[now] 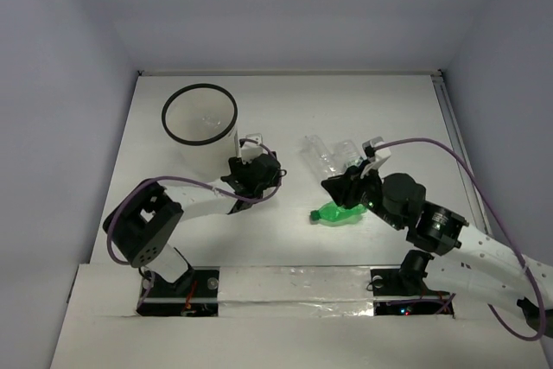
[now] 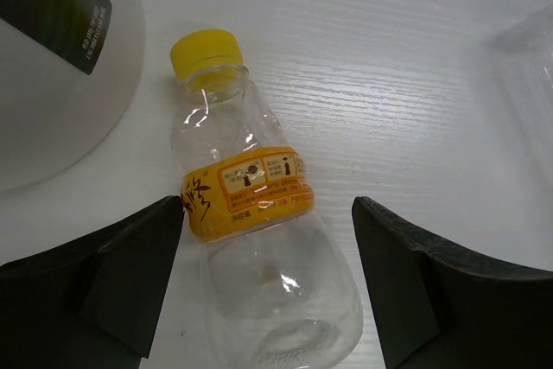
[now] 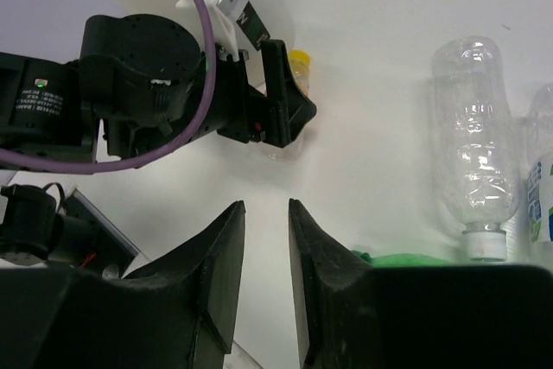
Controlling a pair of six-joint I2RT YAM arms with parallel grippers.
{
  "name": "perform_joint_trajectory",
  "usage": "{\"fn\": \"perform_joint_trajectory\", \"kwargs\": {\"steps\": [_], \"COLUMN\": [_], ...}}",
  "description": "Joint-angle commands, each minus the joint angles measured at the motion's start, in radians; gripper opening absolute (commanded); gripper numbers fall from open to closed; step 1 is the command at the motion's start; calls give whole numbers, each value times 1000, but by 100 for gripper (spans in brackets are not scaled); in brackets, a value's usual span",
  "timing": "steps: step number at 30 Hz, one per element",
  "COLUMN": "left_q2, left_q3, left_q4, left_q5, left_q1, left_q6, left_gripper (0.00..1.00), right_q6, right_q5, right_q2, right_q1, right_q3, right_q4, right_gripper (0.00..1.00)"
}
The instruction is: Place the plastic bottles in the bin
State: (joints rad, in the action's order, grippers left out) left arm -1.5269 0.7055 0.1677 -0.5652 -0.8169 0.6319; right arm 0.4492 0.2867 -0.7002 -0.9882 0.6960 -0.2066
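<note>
L gripper (image 2: 268, 239), jaws apart, sits round the tiny bottle (image 2: 255, 196); it's smooth & lying flat, so may pop out if squeezed.

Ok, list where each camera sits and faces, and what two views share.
Top external: above and behind, looking down at the table, bin, green bottle; left arm and right arm show.
Left wrist: on the left arm, looking down at a yellow-capped bottle flanked by the open left gripper.
Right wrist: on the right arm, looking across at the left arm; right gripper narrowly open.
Shared: both wrist views show the yellow-capped bottle.
</note>
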Motion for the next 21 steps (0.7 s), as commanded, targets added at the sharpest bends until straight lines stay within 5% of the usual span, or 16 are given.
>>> {"fn": "perform_joint_trajectory", "kwargs": {"steps": [1, 10, 21], "left_q2": [-21, 11, 519], "left_q3": [34, -18, 49], "left_q4": [62, 148, 135], "left_q5": [-15, 31, 42], "left_q1": [-4, -13, -100], "left_q6": [-5, -11, -133], "left_gripper": [74, 47, 33], "right_q6": [42, 270, 168], "right_q5": [-24, 17, 124], "right_q2": [30, -2, -102], "right_q1": [0, 0, 10], "right_q3": [-1, -84, -4], "right_q4": [-25, -111, -80], "right_gripper": [38, 68, 61]}}
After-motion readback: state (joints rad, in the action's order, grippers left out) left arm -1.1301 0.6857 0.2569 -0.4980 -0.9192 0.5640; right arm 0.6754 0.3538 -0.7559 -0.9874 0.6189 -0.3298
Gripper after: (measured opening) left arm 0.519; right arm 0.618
